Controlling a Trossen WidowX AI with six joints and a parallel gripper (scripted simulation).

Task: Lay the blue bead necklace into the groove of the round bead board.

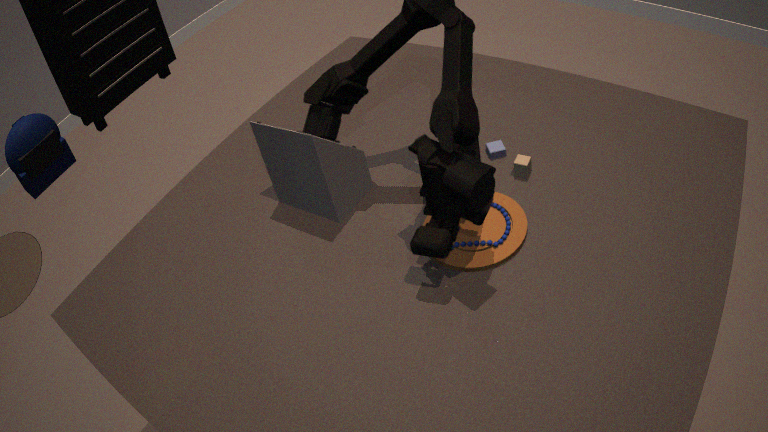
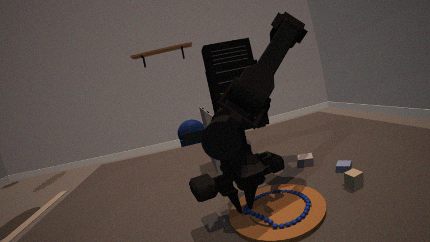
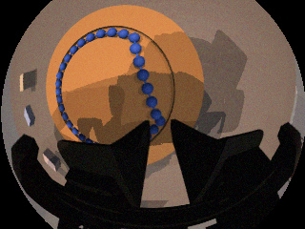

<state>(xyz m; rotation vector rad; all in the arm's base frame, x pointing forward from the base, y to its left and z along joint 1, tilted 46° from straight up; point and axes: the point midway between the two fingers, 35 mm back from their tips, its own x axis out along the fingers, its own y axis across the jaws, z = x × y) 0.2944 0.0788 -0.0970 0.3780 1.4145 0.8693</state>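
Note:
The round orange bead board lies flat. The blue bead necklace lies on it as a closed-looking loop. In the wrist view its left and top beads follow the groove, while several beads on the right run in a nearly straight line inside the groove's bare right arc. My gripper is low over the board's edge, fingertips slightly apart, with beads just at and between the tips. They do not look clamped. The beads under the fingers are partly hidden.
A tan block, a pale blue block and a pinkish block lie beyond the board. A grey upright panel stands beside the arm.

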